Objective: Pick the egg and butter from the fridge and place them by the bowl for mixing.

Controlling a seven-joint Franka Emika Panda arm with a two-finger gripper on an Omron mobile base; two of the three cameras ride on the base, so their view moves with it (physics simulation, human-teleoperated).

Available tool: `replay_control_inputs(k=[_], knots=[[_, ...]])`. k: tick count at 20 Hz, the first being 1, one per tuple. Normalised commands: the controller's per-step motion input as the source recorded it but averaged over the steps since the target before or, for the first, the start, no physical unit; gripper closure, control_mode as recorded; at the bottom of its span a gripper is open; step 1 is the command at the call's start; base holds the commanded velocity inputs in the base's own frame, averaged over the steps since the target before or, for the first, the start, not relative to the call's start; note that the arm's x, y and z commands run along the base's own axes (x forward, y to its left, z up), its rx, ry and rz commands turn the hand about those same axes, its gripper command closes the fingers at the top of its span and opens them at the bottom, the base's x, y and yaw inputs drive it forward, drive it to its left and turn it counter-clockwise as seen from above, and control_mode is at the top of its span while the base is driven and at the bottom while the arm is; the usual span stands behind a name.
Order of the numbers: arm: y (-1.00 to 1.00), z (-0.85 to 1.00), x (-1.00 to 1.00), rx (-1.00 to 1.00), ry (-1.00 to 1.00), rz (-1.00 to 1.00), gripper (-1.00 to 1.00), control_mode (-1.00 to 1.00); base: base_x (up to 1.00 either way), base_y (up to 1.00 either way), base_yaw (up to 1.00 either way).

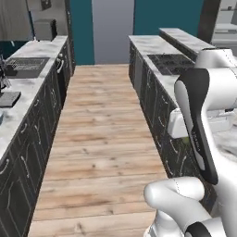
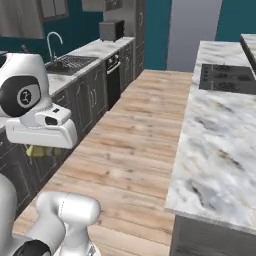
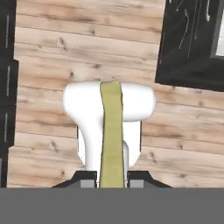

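One butter stick [image 3: 111,135] sits clamped in the gripper [image 3: 112,178], open plank floor [image 3: 52,65] below and two dark cabinet [image 3: 188,43] edges flanking.

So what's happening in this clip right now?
The robot arm is carrying the butter, a thin yellow-green stick clamped between the jaws of its gripper. In the hand view it hangs over the wooden floor, with the arm's own white body beneath it. The base views show the arm folded in the aisle between two runs of marble counter, one with a sink, the other with a cooktop. Nothing has been set down yet.
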Motion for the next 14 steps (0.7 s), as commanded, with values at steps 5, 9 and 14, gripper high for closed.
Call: replay_control_inputs(k=[5,9,14], knots=[[0.00,0.00,0.00,0.00,0.00,0.00,1.00,1.00,0.91,0.52,-0.49],[0.00,0.00,0.00,0.00,0.00,0.00,1.00,1.00,0.61,0.71,-0.17],[0.00,0.00,0.00,0.00,0.00,0.00,1.00,1.00,0.95,0.32,-0.02]])
